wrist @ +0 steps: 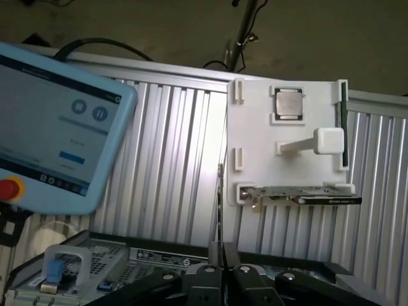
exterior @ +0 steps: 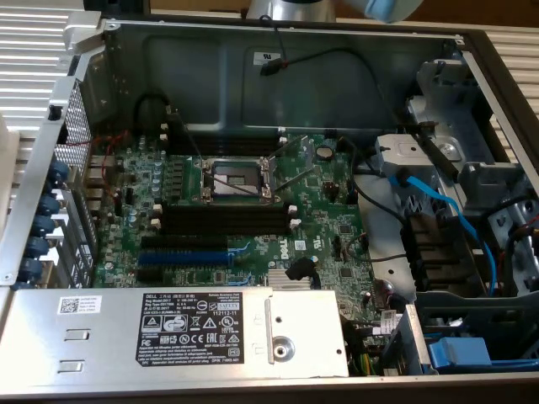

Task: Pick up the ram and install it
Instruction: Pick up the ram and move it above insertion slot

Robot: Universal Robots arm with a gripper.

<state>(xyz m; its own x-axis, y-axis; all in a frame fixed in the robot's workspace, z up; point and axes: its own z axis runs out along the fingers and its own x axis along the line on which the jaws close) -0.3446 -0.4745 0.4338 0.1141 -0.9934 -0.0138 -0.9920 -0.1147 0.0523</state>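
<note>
Gripper (wrist: 222, 252) is closest to the wrist camera, fingers pinched together on the ram, seen edge-on. Out past it on the slatted worktop (wrist: 172, 146) sits a white holder (wrist: 255, 127). Another ram (wrist: 344, 124) is one thin dark stick standing on edge along one side of it, long axis running down that side, crosswise to the silver card (wrist: 306, 194) on the adjoining side. One CPU chip (wrist: 289, 102) is parked there too. Exterior view has the open PC case (exterior: 278, 50), with DELL on the power supply label (exterior: 181, 324) and on the motherboard (exterior: 328, 210). Four empty black memory slots (exterior: 227, 216) I think, and two blue expansion slots (exterior: 185, 261)
</note>
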